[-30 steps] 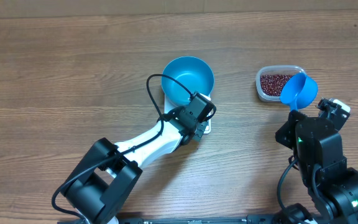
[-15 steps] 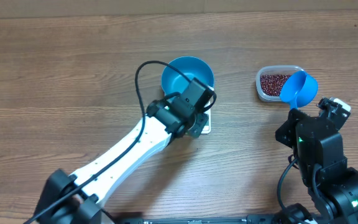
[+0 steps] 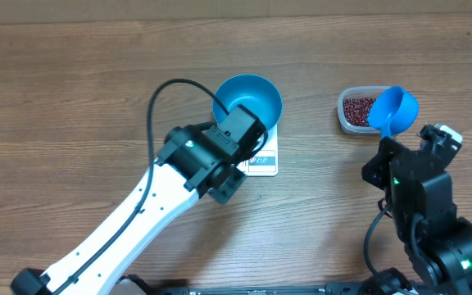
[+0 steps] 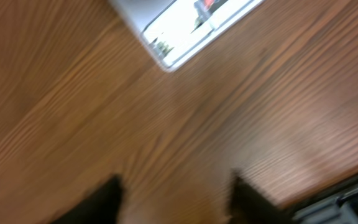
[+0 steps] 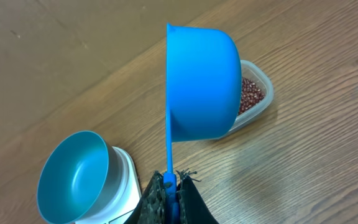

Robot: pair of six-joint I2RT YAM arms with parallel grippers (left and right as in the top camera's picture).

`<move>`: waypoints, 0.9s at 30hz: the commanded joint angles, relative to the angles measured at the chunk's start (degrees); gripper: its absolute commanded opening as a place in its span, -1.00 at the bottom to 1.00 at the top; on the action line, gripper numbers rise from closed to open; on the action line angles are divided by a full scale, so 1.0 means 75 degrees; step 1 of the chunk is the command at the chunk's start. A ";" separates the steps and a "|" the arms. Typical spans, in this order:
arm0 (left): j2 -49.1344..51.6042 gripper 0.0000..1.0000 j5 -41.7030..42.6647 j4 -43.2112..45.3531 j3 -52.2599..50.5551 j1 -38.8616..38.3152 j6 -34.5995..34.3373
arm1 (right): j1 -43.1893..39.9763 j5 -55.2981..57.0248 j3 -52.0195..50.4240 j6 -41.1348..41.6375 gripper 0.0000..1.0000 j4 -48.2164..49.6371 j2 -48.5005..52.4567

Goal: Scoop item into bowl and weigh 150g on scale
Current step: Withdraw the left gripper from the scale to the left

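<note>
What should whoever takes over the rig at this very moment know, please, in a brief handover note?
Left gripper: open, empty, above the table beside the scale.
Right gripper: shut on the handle of the blue scoop, which looks empty, held by the tub.
Beans: in the tub.
Bowl: empty, on the scale.
Done: bowl placed, scoop picked up.
Left: scoop beans into bowl to target weight.

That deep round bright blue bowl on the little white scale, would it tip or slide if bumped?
Probably slides easily: the bright blue bowl looks empty and smooth, so likely light. It may also tip, since it seems to narrow toward its base atop the flat white scale.
</note>
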 commanded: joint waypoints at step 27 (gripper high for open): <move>-0.0816 1.00 0.3759 -0.0519 0.0560 0.3060 0.4097 | 0.0029 -0.0816 0.0466 -0.1498 -0.93 0.0568 0.0851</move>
